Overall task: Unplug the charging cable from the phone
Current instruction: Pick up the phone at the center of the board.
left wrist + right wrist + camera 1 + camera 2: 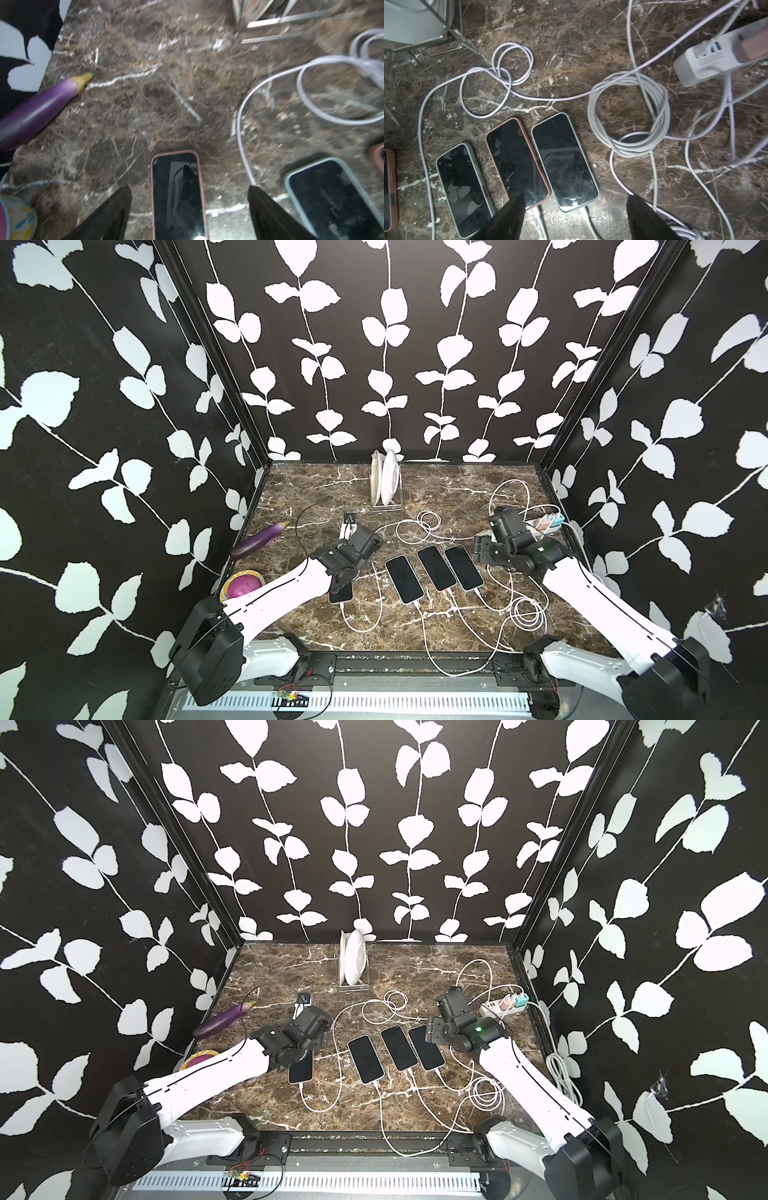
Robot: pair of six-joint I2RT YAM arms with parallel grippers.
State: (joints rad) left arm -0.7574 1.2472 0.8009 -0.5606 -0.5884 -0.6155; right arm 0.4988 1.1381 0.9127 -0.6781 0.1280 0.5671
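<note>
Several dark-screened phones lie side by side on the marble table (316, 489), each with a white charging cable plugged into its near end. My left gripper (189, 191) is open and hangs over the leftmost, pink-cased phone (176, 193), one finger on either side; in a top view it covers that phone's (341, 593) far end. My right gripper (576, 196) is open above the plug ends of the red-cased phone (517, 164) and the rightmost green-cased phone (564, 164). Their cables (588, 218) run out between the fingers. Another green-cased phone (465, 191) lies beside them.
White cable loops (419, 522) and a coil (528, 614) cover the right half of the table. A power strip (544, 524) sits at the right wall. A plate rack (386, 485) stands at the back. An eggplant (259, 540) and a patterned bowl (243, 584) lie on the left.
</note>
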